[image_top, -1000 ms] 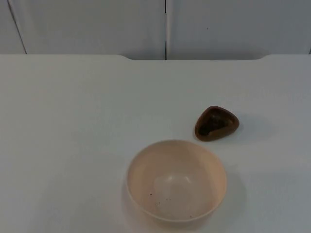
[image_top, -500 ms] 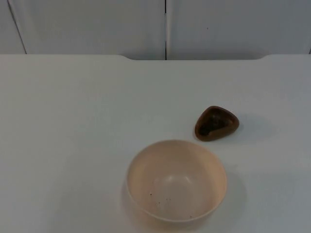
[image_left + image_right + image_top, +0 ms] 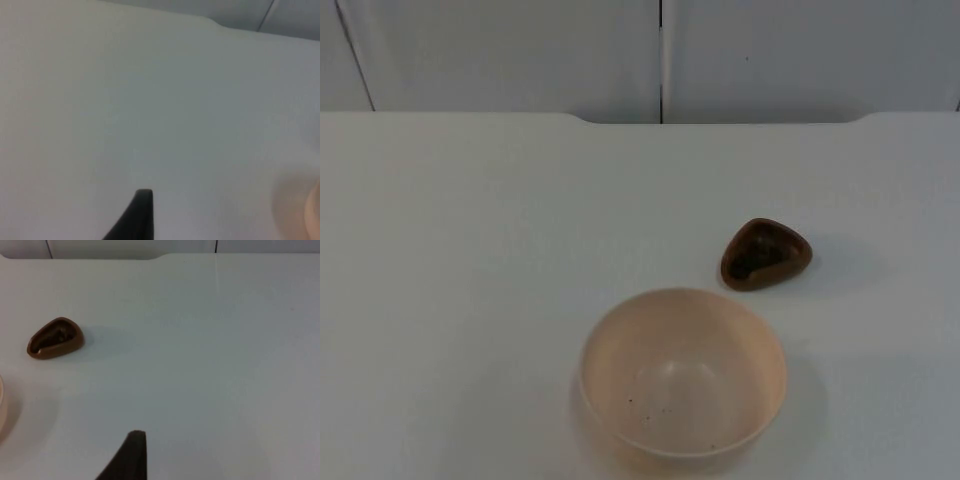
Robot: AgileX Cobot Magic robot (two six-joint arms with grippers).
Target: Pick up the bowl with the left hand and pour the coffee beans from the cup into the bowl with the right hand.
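The white table (image 3: 470, 250) runs back to the grey wall (image 3: 520, 50) at the far end. On the table, near the front and a little to the right, sits the big cream bowl (image 3: 683, 372). It stands upright with only a few dark specks inside. Its edge also shows in the left wrist view (image 3: 312, 210) and in the right wrist view (image 3: 1, 407).

Just beyond the bowl, farther back and to the right, is the small brown cup (image 3: 766, 254). It is near the bowl but not touching it. The cup holds dark coffee beans (image 3: 758, 256), and the right wrist view shows the cup (image 3: 55, 338) too.

The left gripper has 1 black fingertip (image 3: 137, 215) over bare table, well left of the bowl. The right gripper has 1 black fingertip (image 3: 131, 455) over bare table, well right of the cup. I cannot tell if either gripper's jaws are apart or together.

Nothing is done yet, I think. The bowl is not lifted, the cup is not picked up, and the beans are not poured. All 3 steps are left.

Compared with 1 second ago, nothing on the table has moved.
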